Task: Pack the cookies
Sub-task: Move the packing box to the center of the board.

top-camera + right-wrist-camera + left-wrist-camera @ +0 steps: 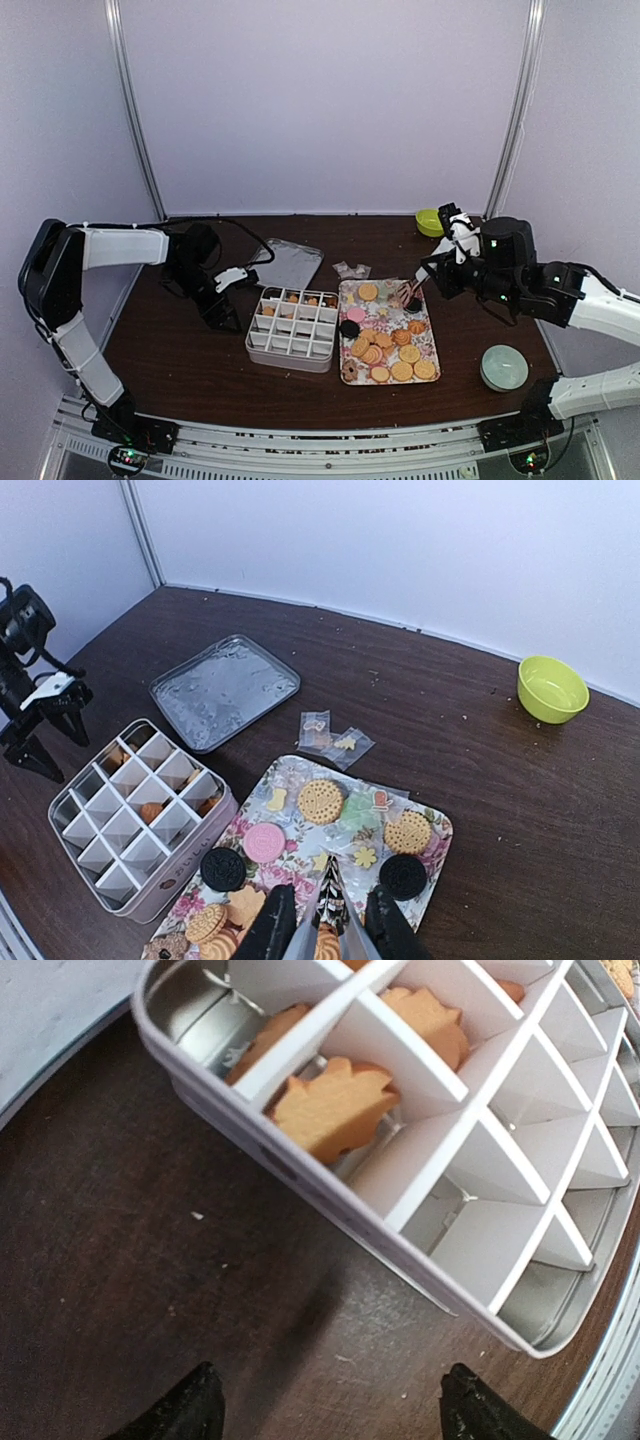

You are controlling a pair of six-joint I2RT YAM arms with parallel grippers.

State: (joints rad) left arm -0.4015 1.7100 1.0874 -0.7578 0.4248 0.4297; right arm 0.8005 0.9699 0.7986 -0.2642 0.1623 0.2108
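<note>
Right gripper [325, 932], at the bottom edge of its wrist view, is clenching the tongs [328, 905], their tips hanging over the cookies [320, 800] that are lying on the floral tray [440, 845]. Lower left, the divided tin [190, 865] is holding pieces in a few cells. Beyond it, upper left, the left gripper [58, 745] is hanging spread and empty. Picking up seems the step in hand; next, the tongs need lowering around one cookie.
</note>
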